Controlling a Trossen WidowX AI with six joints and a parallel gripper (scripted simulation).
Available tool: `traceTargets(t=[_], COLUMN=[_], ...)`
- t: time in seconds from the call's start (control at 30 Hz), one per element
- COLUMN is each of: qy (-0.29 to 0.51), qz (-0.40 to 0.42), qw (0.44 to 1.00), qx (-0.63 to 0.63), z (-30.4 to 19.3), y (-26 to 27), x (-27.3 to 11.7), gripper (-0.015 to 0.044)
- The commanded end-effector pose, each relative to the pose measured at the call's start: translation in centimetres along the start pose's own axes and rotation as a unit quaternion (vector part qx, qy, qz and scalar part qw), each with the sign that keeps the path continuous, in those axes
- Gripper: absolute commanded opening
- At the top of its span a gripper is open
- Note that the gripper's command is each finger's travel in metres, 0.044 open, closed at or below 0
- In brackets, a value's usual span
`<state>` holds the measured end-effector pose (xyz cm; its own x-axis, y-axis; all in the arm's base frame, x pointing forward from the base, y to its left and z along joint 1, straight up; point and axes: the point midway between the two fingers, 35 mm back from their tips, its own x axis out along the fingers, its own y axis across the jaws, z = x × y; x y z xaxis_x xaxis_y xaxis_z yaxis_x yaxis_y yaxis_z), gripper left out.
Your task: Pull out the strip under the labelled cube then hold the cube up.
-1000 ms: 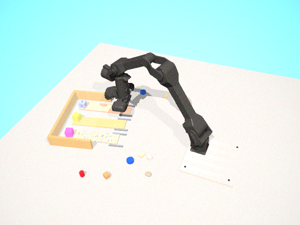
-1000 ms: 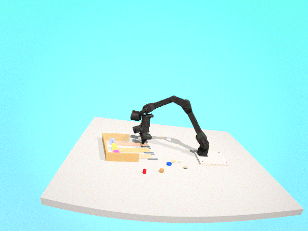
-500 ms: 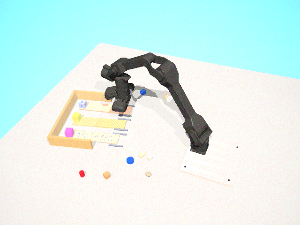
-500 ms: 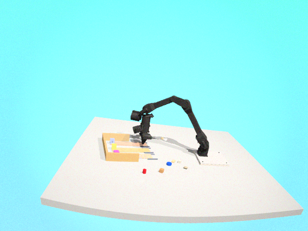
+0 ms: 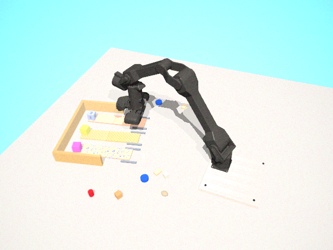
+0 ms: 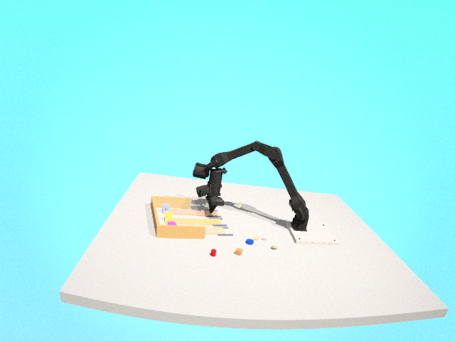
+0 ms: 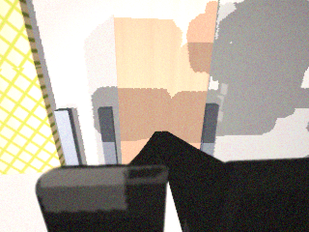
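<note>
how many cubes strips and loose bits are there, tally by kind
cubes in the tray, one per strip: 3 (labelled cube, yellow, magenta)
strips: 3 (peach, yellow checked, blue speckled)
loose small pieces on the table: 8
total: 14

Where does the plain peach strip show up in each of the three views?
Top: plain peach strip, left of centre, farthest lane of the tan wooden tray.
Exterior: thin band left of centre, in the tray.
Wrist: fills the centre.
Shared landmark: the yellow checked strip alongside.
</note>
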<state>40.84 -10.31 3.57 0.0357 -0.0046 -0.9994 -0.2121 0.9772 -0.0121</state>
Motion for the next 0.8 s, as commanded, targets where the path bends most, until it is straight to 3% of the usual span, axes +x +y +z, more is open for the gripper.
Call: traceTargets(t=[0.0,0.77], qy=[0.001,0.002], qz=[-0.002,-0.002], qw=[1.000,1.000], qx=[-0.003,-0.003], z=[-0.3,-3.9], y=[-0.1,-0.2], x=[0.3,0.4], gripper=[0.0000,0.0000])
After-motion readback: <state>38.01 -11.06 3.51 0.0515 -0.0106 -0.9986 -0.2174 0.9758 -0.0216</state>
